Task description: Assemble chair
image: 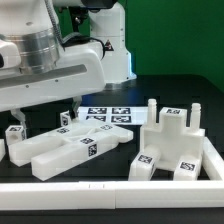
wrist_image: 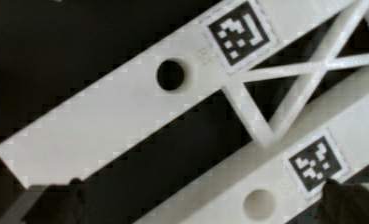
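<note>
Fingertips (wrist_image: 48, 205) of your gripper (wrist_image: 149, 205) sit closest to the wrist lens. They are spread wide and grip nothing, poised over the chair's drilled bar (wrist_image: 136, 100) as if lining up a pick. Just beside that bar lies a cross-braced piece (wrist_image: 296, 85). Farther out, the pegged block (image: 175, 145) rests in the corner of the border rail (image: 110, 190), probably braced there for joining.

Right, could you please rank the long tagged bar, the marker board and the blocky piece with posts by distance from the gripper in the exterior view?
1. the long tagged bar: just below the open gripper, exterior view's left.
2. the marker board: middle, behind that bar.
3. the blocky piece with posts: far exterior view's right.
</note>
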Action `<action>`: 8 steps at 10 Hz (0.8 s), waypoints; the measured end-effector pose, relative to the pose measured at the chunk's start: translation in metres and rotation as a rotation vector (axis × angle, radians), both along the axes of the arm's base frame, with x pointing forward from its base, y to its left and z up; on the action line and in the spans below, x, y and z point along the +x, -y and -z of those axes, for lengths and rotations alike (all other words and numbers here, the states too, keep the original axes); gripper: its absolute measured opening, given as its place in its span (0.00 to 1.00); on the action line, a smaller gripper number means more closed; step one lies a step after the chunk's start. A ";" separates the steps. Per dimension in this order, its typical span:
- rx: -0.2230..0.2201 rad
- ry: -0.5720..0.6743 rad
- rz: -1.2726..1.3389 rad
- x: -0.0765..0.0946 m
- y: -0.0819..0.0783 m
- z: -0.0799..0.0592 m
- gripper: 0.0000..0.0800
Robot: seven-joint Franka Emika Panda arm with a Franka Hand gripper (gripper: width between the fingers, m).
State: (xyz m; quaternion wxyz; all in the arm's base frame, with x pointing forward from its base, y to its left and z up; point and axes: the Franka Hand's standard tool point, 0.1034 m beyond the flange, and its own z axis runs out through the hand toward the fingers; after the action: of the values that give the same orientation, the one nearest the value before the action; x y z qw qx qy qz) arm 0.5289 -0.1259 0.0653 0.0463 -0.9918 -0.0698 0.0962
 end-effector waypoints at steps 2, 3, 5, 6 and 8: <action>-0.074 0.039 0.281 0.002 0.005 0.001 0.81; -0.104 0.079 0.452 -0.001 0.001 0.004 0.81; -0.101 0.068 0.553 -0.002 -0.003 0.006 0.81; -0.103 0.061 0.635 -0.002 -0.005 0.007 0.81; -0.105 0.049 0.776 -0.002 -0.008 0.008 0.81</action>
State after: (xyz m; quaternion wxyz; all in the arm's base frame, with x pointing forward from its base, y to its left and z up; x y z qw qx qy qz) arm 0.5271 -0.1180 0.0571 0.0265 -0.9475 0.3144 0.0514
